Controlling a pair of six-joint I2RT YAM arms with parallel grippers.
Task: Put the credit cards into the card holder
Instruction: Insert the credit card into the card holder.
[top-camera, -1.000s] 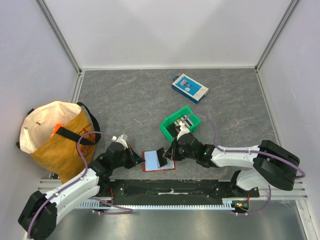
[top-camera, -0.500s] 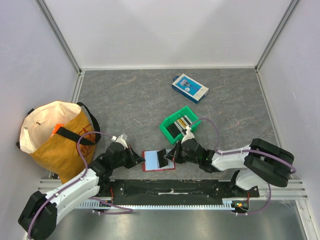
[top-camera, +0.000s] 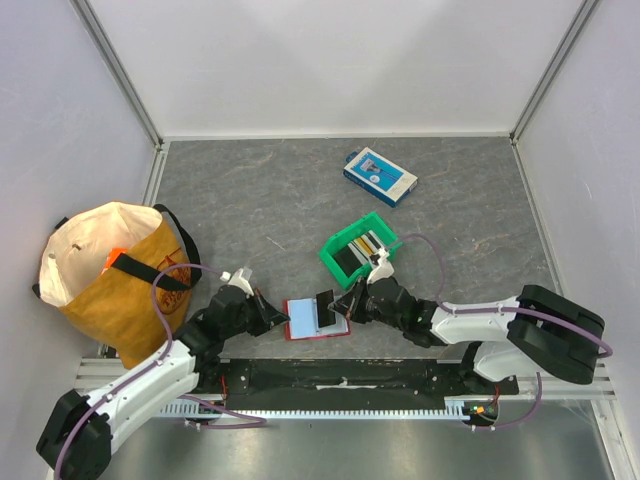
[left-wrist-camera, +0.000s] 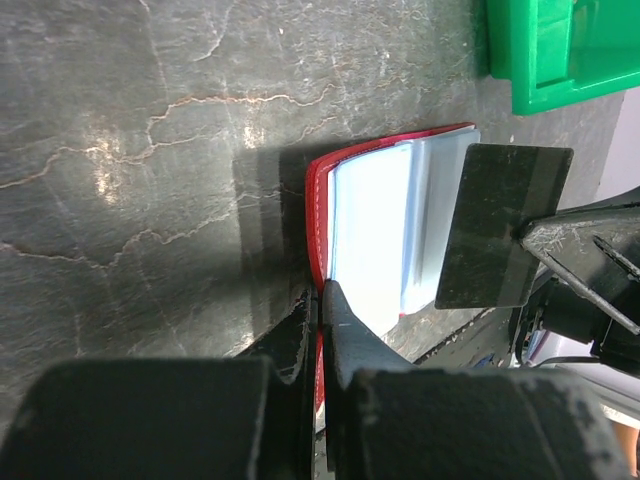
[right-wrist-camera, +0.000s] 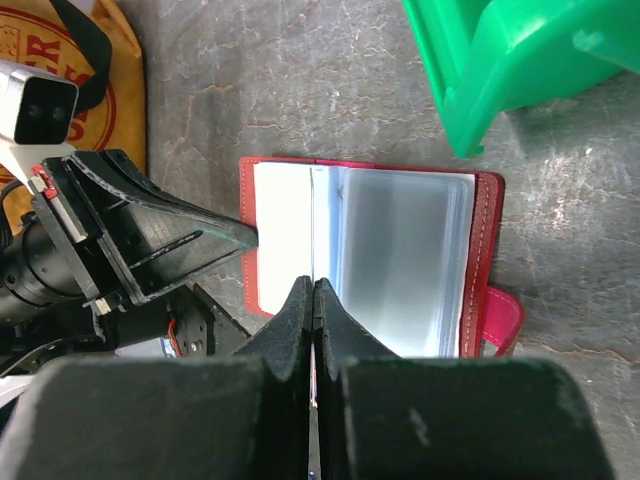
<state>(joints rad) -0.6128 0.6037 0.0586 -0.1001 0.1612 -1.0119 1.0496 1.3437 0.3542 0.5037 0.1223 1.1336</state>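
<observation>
The red card holder (top-camera: 338, 329) lies open near the front edge, its pale clear sleeves up. It also shows in the left wrist view (left-wrist-camera: 317, 190) and the right wrist view (right-wrist-camera: 488, 250). My left gripper (top-camera: 273, 318) (left-wrist-camera: 322, 292) is shut on the holder's left cover edge. My right gripper (top-camera: 347, 305) (right-wrist-camera: 314, 285) is shut on a black credit card (top-camera: 325, 312) (left-wrist-camera: 498, 225), held on edge over the holder's middle fold; it shows as a thin line in the right wrist view (right-wrist-camera: 313, 225). More credit cards (top-camera: 364, 243) lie in the green bin.
The green bin (top-camera: 329, 249) (right-wrist-camera: 520, 70) stands just behind the holder. A blue-and-white box (top-camera: 380, 176) lies further back. A yellow bag (top-camera: 110, 275) (right-wrist-camera: 110, 90) stands at the left. The enclosure walls close in on three sides.
My right gripper has hardly moved with the black card, which still stands over the holder's middle. My left gripper keeps its hold on the cover.
</observation>
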